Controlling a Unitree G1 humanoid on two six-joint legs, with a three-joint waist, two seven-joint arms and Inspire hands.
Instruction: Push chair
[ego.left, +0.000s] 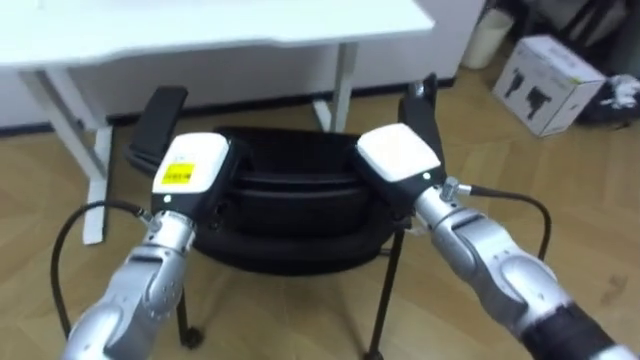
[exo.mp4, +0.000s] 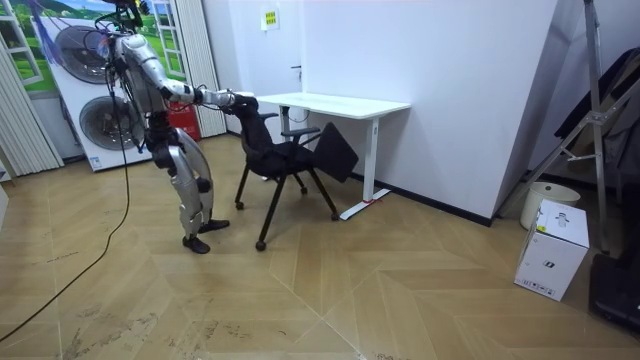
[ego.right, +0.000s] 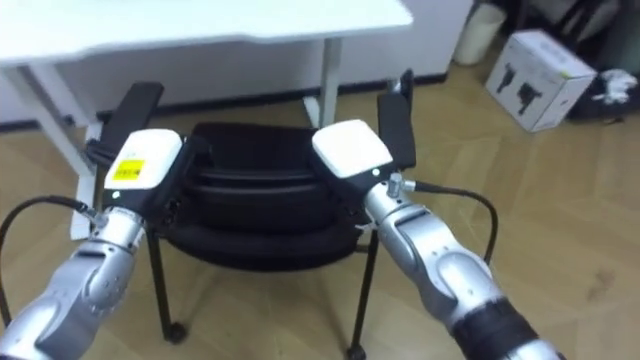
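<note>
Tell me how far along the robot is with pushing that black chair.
Done: it stands behind the office chair, facing the white desk. In hand: the left hand and right hand rest at the top of its backrest. Left: the push itself, it seems; the chair stands short of the desk.

Bare office-like room: a black chair (ego.left: 290, 195) is standing before a white counter (ego.left: 200, 25) at twelve o'clock, a cardboard box (ego.left: 548, 82) sitting at two o'clock.

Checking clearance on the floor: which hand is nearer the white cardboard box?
Right. The right hand is at the end of the chair back toward the white box; the left hand is at the opposite end, farther off.
</note>
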